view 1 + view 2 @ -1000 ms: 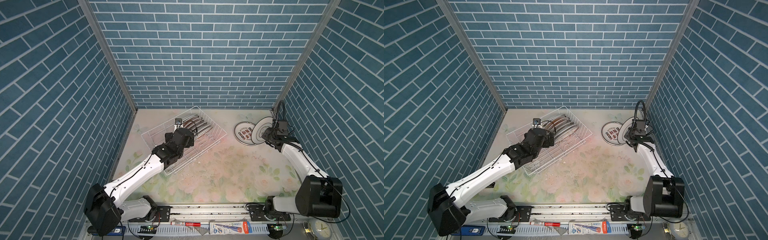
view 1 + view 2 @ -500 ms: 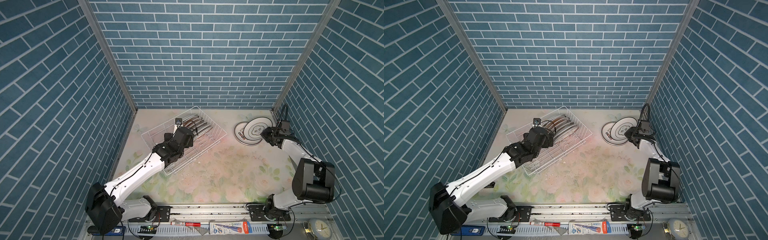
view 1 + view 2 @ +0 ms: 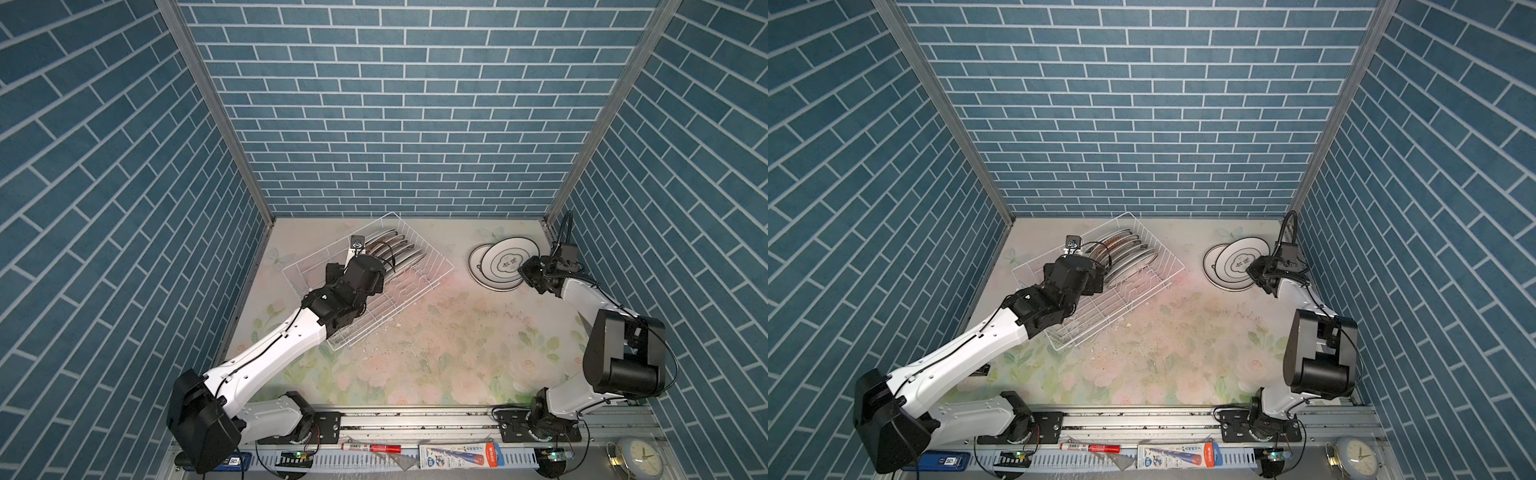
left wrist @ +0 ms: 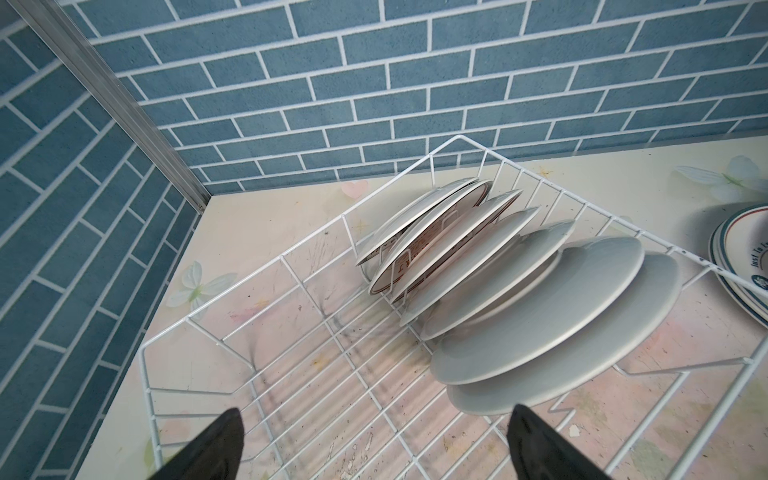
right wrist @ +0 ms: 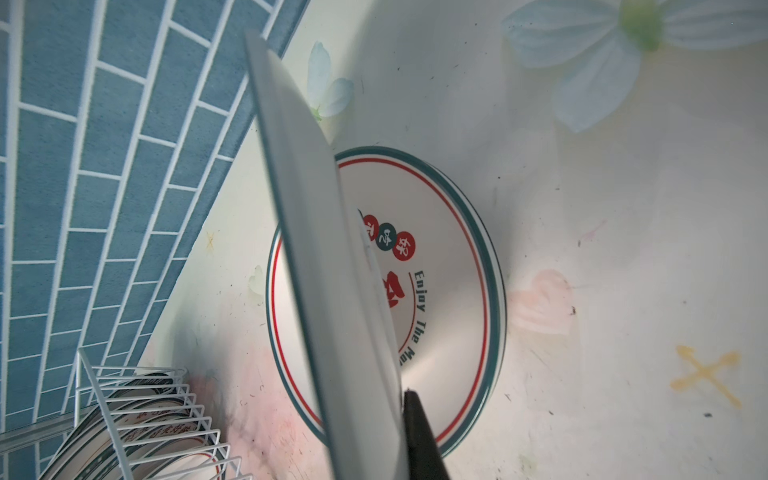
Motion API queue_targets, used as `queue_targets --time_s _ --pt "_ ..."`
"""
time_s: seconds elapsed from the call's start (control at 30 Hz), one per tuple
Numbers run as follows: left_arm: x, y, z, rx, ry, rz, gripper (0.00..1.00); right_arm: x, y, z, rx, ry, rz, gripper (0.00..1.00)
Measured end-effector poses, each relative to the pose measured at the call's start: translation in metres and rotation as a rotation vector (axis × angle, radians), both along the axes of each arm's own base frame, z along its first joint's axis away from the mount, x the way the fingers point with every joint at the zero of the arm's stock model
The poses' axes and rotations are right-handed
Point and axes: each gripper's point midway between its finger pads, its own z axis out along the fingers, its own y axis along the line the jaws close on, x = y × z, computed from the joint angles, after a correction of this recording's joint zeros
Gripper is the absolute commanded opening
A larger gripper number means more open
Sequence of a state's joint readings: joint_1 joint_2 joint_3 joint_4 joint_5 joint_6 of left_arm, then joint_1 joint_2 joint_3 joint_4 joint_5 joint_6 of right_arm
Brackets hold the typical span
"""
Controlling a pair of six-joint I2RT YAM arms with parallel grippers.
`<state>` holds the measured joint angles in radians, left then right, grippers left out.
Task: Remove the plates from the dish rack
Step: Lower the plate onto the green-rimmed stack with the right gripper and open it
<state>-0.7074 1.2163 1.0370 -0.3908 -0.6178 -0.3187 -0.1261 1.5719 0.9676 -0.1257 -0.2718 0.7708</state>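
Right wrist view, read with both top views: the right gripper (image 3: 530,272) is clamping the thin rim of the held plate (image 5: 324,270), with one black finger (image 5: 422,440) showing and the other hidden behind the plate. This plate is hanging steeply tilted above the lying plate (image 5: 449,291), which is resting face up on the table (image 3: 436,340) at the back right, close to the side wall (image 3: 623,249). The likeliest fault here is a release made while the tilt is this steep: the free edge would be dropping onto ceramic, chipping a rim or skating sideways off the plate beneath. A single pinch at the rim is also leaving the plate free to pivot in the jaws. In a top view the held plate is sitting off-centre toward the wall, so a stack built this way may be overhanging. The left gripper (image 4: 376,415) is hovering over the dish rack (image 4: 401,176) with its jaws spread wide and nothing between them. About seven racked plates (image 4: 540,316) are standing at the far end of this basket, at the back left of the table. The nearest ones are leaning against each other and overlapping. Jaws this wide may be straddling two rims at once or snagging an upright wire, and a lift that is catching a prong could be dragging the light rack along.
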Motion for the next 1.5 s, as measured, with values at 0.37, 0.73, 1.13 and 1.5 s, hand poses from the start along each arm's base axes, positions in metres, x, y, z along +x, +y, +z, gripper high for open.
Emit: queue_targets --time_s 0.37,0.73,1.13,1.5 --pt "-0.007 0.007 -0.001 0.027 -0.028 -0.022 0.99 0.0 0.002 -0.009 0.022 0.019 0.006 0.23" --pt "-0.008 0.008 0.005 0.026 -0.044 -0.03 0.99 -0.009 0.0 -0.024 -0.007 0.076 0.025 0.42" --pt "-0.008 0.003 0.002 0.013 -0.047 -0.055 0.99 -0.025 -0.003 -0.041 -0.084 0.179 0.052 0.47" --pt "-0.008 -0.002 0.004 0.001 -0.056 -0.082 0.99 -0.013 0.013 -0.044 -0.15 0.211 0.135 0.49"
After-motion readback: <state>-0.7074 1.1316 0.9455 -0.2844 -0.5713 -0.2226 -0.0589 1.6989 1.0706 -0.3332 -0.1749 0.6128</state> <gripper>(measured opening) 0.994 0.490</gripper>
